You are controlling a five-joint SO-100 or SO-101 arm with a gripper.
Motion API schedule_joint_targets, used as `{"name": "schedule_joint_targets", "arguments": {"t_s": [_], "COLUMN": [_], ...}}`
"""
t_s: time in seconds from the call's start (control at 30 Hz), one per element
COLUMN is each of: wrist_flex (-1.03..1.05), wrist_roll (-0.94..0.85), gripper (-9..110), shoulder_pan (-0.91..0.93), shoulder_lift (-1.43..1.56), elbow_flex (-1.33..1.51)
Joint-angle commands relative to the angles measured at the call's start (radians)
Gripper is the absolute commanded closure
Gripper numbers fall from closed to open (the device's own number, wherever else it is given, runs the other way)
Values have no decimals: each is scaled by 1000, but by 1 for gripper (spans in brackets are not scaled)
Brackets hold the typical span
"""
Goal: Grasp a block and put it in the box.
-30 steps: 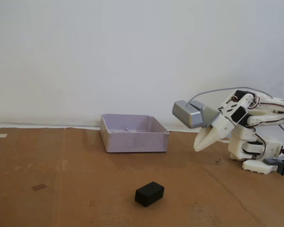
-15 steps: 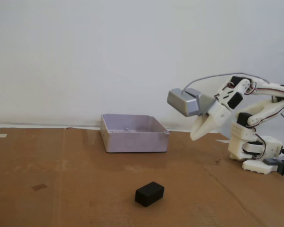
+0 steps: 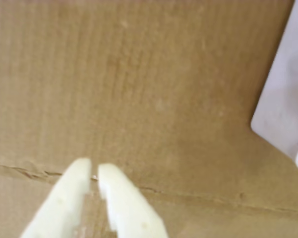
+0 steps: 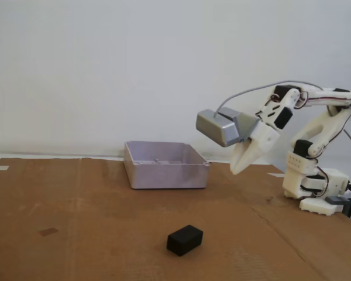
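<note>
While the gripper hangs clenched and empty just right of the box, the block lies on the cardboard surface, well in front of both.

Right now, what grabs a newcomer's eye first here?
In the fixed view, the white arm with its gripper raised at right, fingers nearly together and empty. Then the black block alone on the cardboard near the front, and the pale box behind it by the wall.

Makeshift hobby bench: cardboard-covered table, bare white wall.
</note>
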Motion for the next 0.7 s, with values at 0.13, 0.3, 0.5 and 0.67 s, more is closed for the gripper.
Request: {"name": "schedule_joint_targets", "arguments": {"t_s": [0.13, 0.3, 0.5, 0.67], "wrist_flex": [-132, -267, -325, -383], "wrist_roll": [6, 8, 8, 8], "gripper": [101, 101, 101, 101], "shoulder_pan": [-44, -67, -87, -89], "shoulder_lift": [-156, -222, -259, -304], "elbow_flex": [-227, -229, -230, -230]}}
